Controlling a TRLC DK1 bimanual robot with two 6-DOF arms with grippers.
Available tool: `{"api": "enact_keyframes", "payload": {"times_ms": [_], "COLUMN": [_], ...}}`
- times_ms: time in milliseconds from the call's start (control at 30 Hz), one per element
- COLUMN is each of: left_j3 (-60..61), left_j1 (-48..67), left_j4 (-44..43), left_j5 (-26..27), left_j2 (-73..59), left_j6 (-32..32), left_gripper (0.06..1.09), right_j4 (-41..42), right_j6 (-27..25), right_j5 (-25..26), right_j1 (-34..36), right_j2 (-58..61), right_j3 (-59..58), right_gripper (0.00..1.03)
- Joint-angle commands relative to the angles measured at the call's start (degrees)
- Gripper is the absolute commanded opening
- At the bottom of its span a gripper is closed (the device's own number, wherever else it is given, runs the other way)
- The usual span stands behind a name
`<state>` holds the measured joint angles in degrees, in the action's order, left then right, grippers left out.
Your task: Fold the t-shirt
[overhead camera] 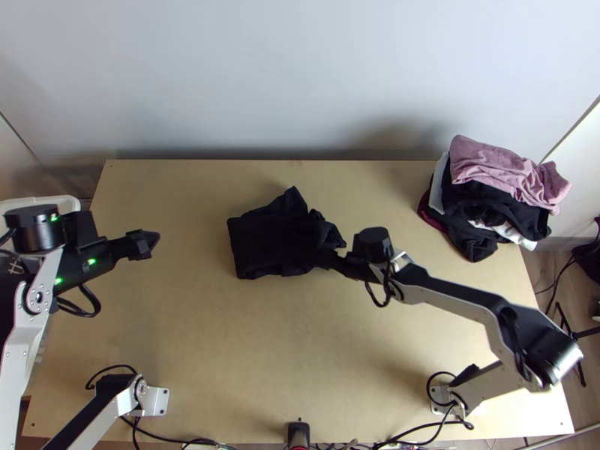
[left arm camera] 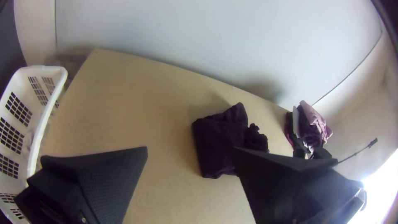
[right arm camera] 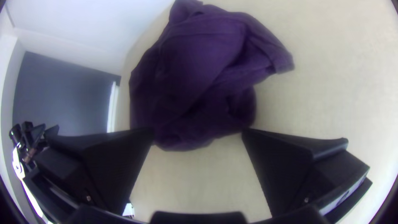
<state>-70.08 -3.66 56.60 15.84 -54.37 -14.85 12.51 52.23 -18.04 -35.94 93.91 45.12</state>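
- The dark t-shirt [overhead camera: 262, 240] is lying on the wooden table [overhead camera: 225, 345], a little beyond the middle and toward the left side.
- It is forming a compact, partly folded shape: the left side is showing a rather straight edge, one corner is pointing to the far edge of the table, and the right side is lying bunched.
- The left gripper [overhead camera: 155, 239] is hanging over the left part of the table, well apart from the t-shirt. Its two fingers are standing widely spread, and they are holding nothing between them.
- The right gripper [overhead camera: 331, 260] is moving just above the table beside the bunched side of the t-shirt. Its fingers are also standing spread and are not pinching the cloth; if one fingertip is touching it, I cannot tell.
- A pile of clothes [overhead camera: 487, 199] is lying at the far right corner, with a pink garment [overhead camera: 502, 171] on top, and black and white pieces are showing below.
- A white laundry basket [left arm camera: 41, 120] is standing beyond the left edge of the table.
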Motion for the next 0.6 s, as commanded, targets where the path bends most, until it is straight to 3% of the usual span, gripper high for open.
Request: {"api": "enact_keyframes", "payload": {"times_ms": [0,400,500,567], "left_j3": [0.7,-0.1,0.5,0.9], "left_j1": [-3.2,-8.0,-8.6,-8.8], "left_j4": [1.0,1.8,1.7,1.7], "left_j5": [-0.1,-0.1,-0.1,-0.1], "left_j2": [2.3,2.2,1.7,1.3], "left_j6": [-0.4,4.5,4.9,5.2], "left_gripper": [1.04,1.04,1.04,1.04], "right_j4": [2.8,-0.3,-6.4,-8.5], "right_j6": [3.1,3.9,2.4,0.2], "right_j5": [-0.2,-2.2,-2.7,-2.7], "right_j1": [0.5,-1.7,-1.8,-2.0], "right_j2": [8.0,18.1,21.8,22.8], "right_j3": [5.4,17.0,24.0,27.4], "right_gripper": [0.98,0.95,0.78,0.44]}}
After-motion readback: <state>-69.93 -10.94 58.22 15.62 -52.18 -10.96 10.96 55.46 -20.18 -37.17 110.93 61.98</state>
